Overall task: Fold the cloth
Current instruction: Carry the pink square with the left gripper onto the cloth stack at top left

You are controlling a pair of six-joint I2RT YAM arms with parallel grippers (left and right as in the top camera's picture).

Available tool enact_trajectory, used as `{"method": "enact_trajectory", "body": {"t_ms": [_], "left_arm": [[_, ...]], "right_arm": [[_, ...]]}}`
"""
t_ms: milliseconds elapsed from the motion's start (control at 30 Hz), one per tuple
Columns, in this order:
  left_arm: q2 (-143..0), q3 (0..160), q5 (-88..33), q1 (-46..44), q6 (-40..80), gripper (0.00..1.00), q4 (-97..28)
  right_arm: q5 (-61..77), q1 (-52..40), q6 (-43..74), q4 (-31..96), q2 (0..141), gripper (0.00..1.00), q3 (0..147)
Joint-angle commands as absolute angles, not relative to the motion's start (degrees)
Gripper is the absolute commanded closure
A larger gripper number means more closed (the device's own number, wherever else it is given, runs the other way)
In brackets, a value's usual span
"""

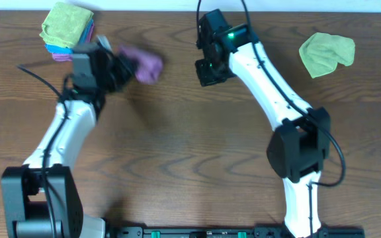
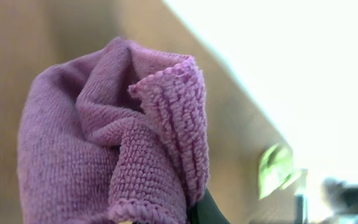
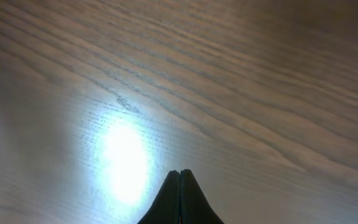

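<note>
A purple cloth (image 1: 145, 64), folded into a thick bundle, hangs from my left gripper (image 1: 121, 66) at the back left of the table. In the left wrist view the purple cloth (image 2: 104, 143) covers much of the left half of the frame and hides the fingers; only a dark fingertip shows at the bottom edge. The left gripper is shut on it. My right gripper (image 1: 210, 71) is shut and empty over bare wood at the back centre; its fingertips (image 3: 179, 173) touch each other.
A stack of folded cloths, green on top (image 1: 67, 25) with blue and pink beneath, sits at the back left corner. A crumpled green cloth (image 1: 325, 53) lies at the back right. The table (image 1: 177, 158) is brown wood.
</note>
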State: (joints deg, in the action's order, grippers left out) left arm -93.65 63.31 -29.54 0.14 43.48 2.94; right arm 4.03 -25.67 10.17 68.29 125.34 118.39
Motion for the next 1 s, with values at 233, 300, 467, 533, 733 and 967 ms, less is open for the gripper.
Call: {"method": "enact_trajectory", "body": {"t_ms": [233,300,467,533,733,967], "left_arm": [[-95.46,84.49,-19.14,11.55,43.33,0.94,5.52],[-99.35,87.24,-21.47,13.87,43.55,0.94,7.55],[-110.41,96.73,-21.91,16.8,44.86,0.94,7.94],[-114.34,100.77,-22.39,17.56,45.17,0.94,7.77],[-127.07,112.14,-29.23,19.88,51.48,0.94,8.05],[-134.89,118.08,-35.07,20.05,52.31,0.94,13.87]], "right_arm": [[2.57,-25.58,9.13,70.63,117.4,0.99,119.9],[2.61,-25.58,9.13,71.2,117.4,0.99,119.9],[2.61,-26.11,9.13,72.84,117.4,0.99,119.9],[2.59,-26.41,9.15,73.91,117.4,0.99,119.9],[2.59,-28.23,9.85,76.88,117.4,0.99,119.9],[2.35,-31.03,11.44,77.38,117.4,0.99,119.9]]}}
